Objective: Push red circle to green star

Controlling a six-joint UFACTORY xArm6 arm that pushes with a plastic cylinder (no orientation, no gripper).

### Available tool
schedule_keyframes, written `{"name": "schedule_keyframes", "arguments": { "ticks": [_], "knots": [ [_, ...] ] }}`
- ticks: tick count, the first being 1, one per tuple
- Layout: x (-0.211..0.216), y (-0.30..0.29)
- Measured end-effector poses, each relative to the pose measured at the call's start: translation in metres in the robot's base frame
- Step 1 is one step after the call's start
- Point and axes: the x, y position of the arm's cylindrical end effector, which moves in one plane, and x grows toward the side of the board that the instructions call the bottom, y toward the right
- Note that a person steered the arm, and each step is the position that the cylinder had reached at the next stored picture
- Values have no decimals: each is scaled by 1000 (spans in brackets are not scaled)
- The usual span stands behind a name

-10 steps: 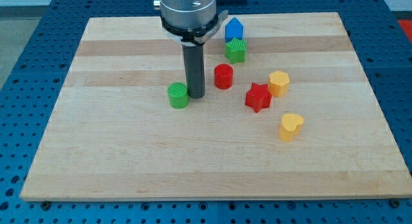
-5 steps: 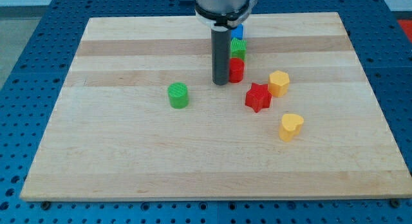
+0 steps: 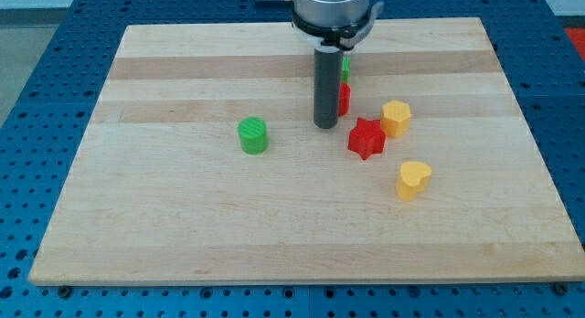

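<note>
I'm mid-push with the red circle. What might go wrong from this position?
My tip sits at the view's left of the red circle, whose sliver shows just below the green star. The rod hides most of both, so contact can't be confirmed. Pushing on might shove the star away, or clip the red star nearby.

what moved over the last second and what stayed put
My tip swept from beside the green cylinder toward the view's right, pushing the red circle up against the green star; the rod now mostly hides both. The green cylinder, red star, yellow hexagon and yellow heart stayed.
</note>
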Motion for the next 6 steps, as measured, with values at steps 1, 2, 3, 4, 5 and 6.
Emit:
{"name": "schedule_keyframes", "arguments": {
  "ticks": [1,2,3,4,5,6],
  "knots": [
    [0,12],
    [-1,12],
    [-6,12],
    [-16,12],
    [-20,11],
    [-20,9]
  ]
}}
